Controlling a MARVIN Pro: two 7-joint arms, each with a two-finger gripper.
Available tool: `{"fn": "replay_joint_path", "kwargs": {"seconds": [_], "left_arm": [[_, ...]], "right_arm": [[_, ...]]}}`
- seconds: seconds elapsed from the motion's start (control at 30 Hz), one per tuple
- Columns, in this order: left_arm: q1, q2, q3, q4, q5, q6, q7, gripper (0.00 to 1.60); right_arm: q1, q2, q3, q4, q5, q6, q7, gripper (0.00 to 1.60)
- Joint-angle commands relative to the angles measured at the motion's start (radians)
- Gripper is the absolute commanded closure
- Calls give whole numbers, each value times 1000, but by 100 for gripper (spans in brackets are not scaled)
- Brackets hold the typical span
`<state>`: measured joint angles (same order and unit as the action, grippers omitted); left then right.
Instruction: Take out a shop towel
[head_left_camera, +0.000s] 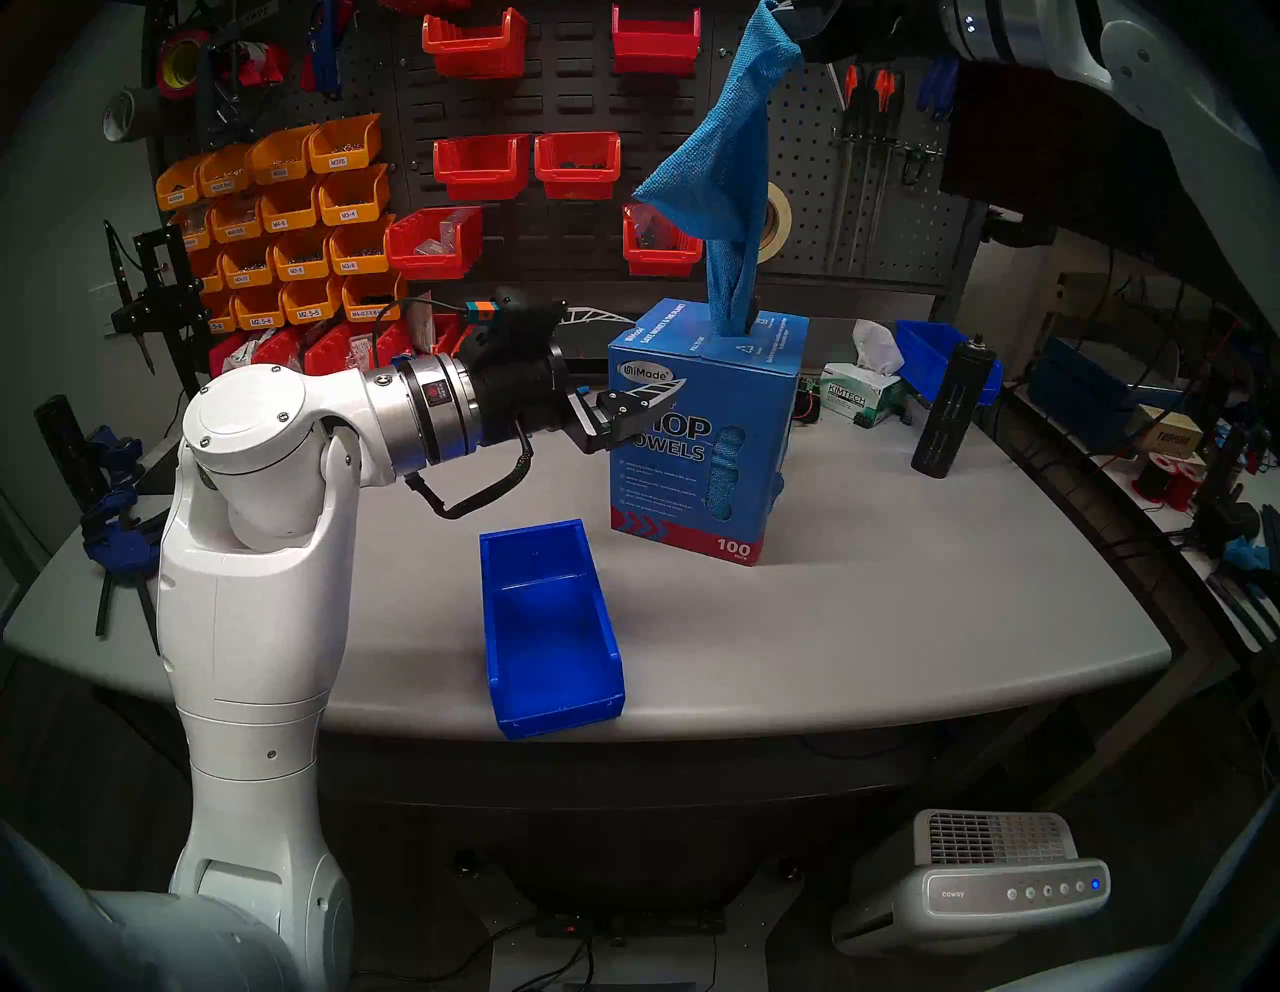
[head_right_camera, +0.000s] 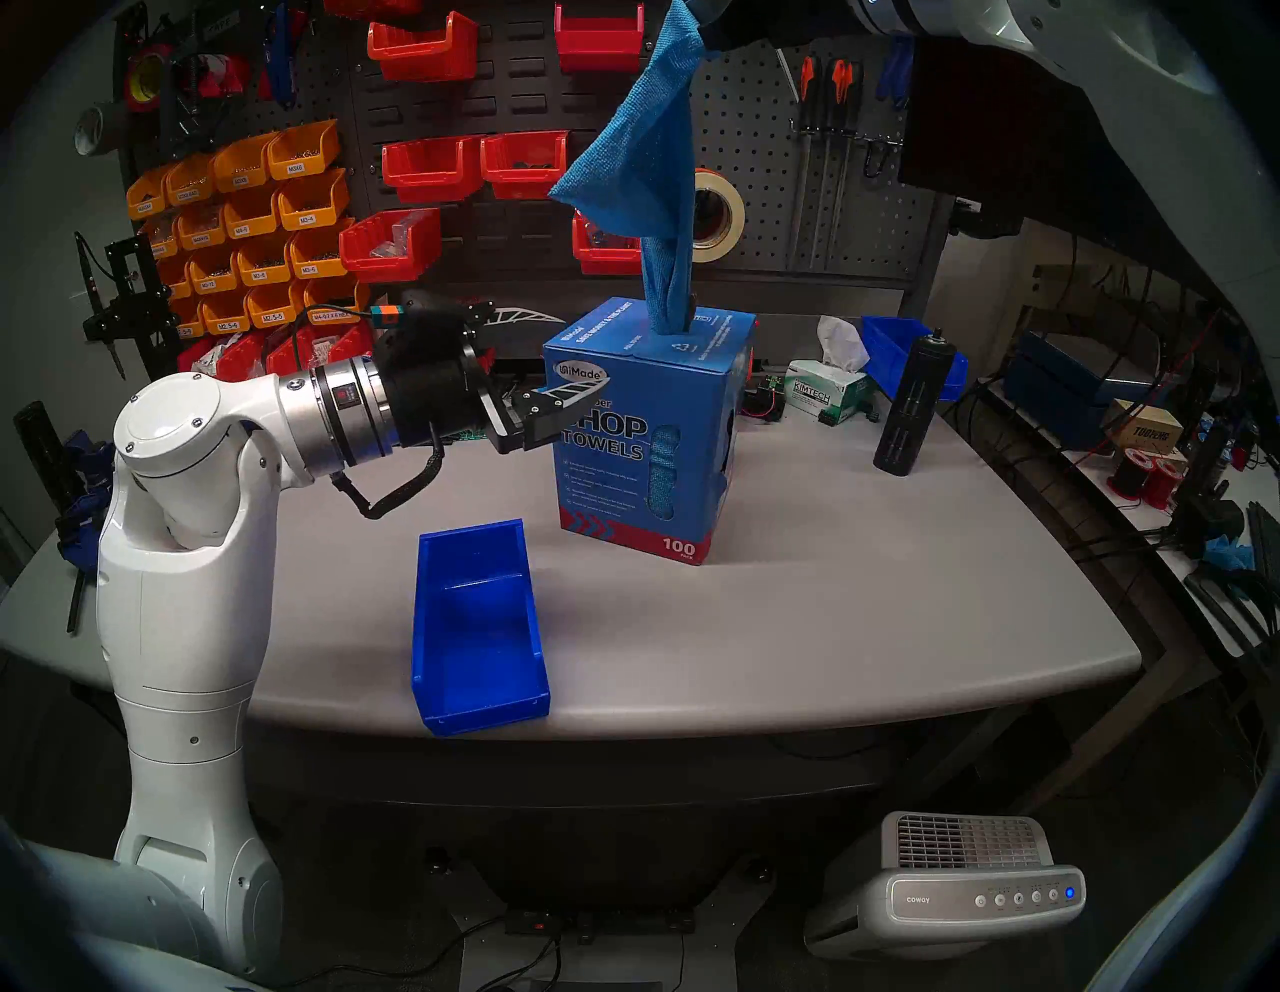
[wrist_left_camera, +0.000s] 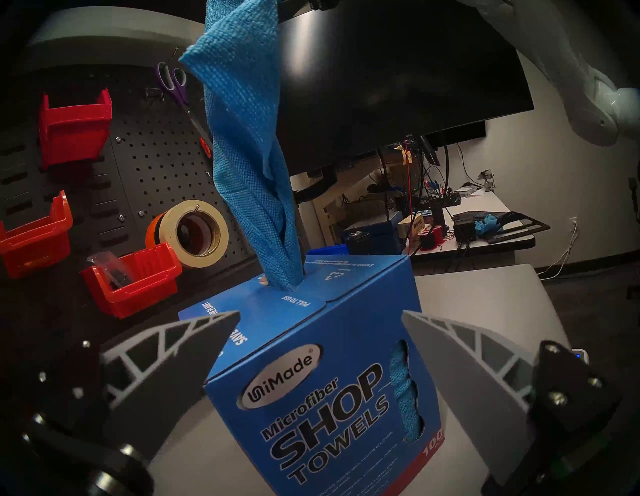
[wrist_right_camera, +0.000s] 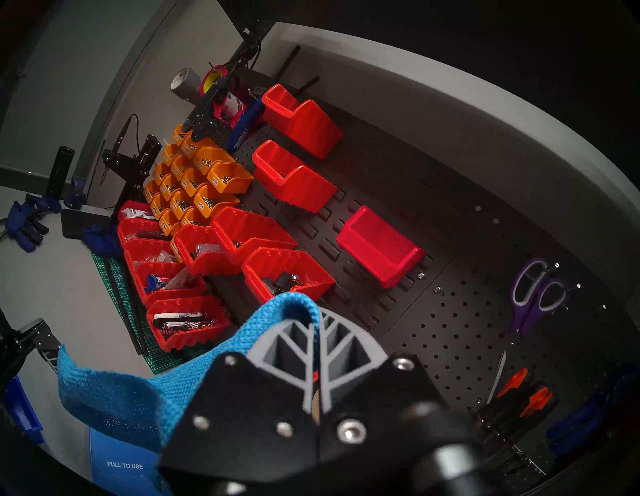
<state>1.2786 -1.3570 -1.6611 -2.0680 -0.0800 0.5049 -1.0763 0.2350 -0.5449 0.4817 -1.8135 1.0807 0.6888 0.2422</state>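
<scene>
A light blue shop towel (head_left_camera: 727, 173) (wrist_left_camera: 246, 138) hangs stretched and twisted above the blue "Shop Towels" carton (head_left_camera: 727, 499) (wrist_left_camera: 311, 346). Its lower end sits in the slot on the carton's top. High at the head view's upper edge, my right gripper (head_left_camera: 789, 21) (wrist_right_camera: 317, 329) is shut on the towel's top corner, and cloth (wrist_right_camera: 114, 391) drapes over its fingers. My left gripper (head_left_camera: 658, 353) (wrist_left_camera: 321, 313) is open at the carton's upper left corner, one finger on each side of that corner, with nothing gripped.
An open blue bin (head_left_camera: 554, 706) lies near the table's front edge. A green-and-white tissue box (head_left_camera: 859, 402) and a black cylinder (head_left_camera: 949, 409) stand right of the carton. Behind is a pegboard with red and orange bins and a tape roll (head_left_camera: 779, 222).
</scene>
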Motion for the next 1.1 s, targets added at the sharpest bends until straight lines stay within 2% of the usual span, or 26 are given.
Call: {"fn": "replay_joint_path", "kwargs": {"seconds": [0.0, 0.27, 0.3, 0.43, 0.6, 1.07], "left_arm": [[-67, -8, -5, 2, -15, -3, -1, 0], [-152, -46, 40, 58, -22, 28, 8, 0], [-134, -56, 42, 46, -24, 26, 25, 0], [-191, -60, 79, 88, -13, 42, 22, 0], [-207, -66, 107, 102, -5, 49, 32, 0], [-229, -68, 134, 126, 2, 67, 56, 0]], "right_arm": [[27, 21, 34, -19, 5, -5, -13, 160], [42, 21, 43, -27, 7, 0, -13, 160], [45, 19, 44, -26, 6, 1, -12, 160], [54, 17, 49, -29, 5, 6, -10, 160], [71, 8, 57, -25, 3, 15, -7, 160], [105, -13, 73, -16, 2, 52, 13, 160]]}}
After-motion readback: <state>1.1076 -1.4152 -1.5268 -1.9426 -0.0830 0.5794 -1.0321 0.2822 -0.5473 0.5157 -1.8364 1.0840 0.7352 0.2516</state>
